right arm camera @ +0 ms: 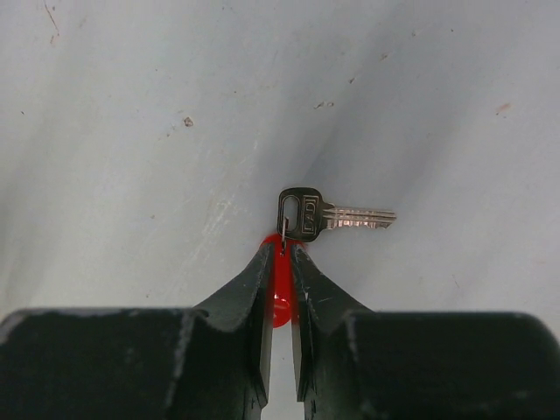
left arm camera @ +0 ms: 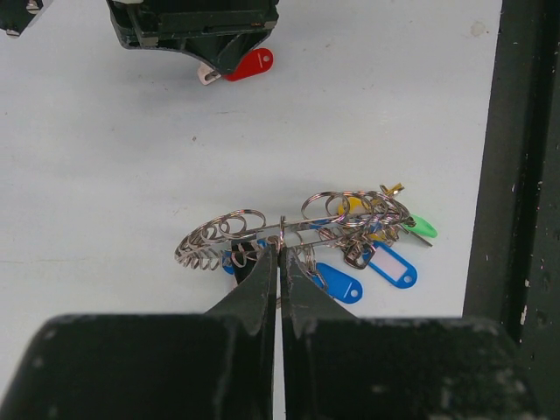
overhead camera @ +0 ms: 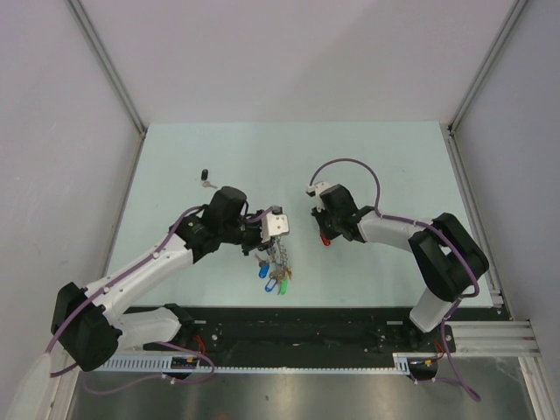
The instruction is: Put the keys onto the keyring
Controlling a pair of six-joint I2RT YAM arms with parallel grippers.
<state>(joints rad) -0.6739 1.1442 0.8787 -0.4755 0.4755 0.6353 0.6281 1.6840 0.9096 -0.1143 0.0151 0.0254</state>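
The key [right arm camera: 337,216] is small, light, stiff metal lying flat on the desk [right arm camera: 131,157], well to the right of the keyring. I judge it slick and hard to lift by the blade, so the head end, where a thin link joins its red tag [right arm camera: 282,284], looks the better hold; the right claw [right arm camera: 283,249] stands a narrow slit apart astride that tag, tips at the link, and whether they bite I cannot tell; the keyring [left arm camera: 315,224] is stiff, springy wire, likely heavy and floppy with its fringe of small rings and tags, some resting on the desk; the left claw [left arm camera: 281,252] is clamped together on its wire.
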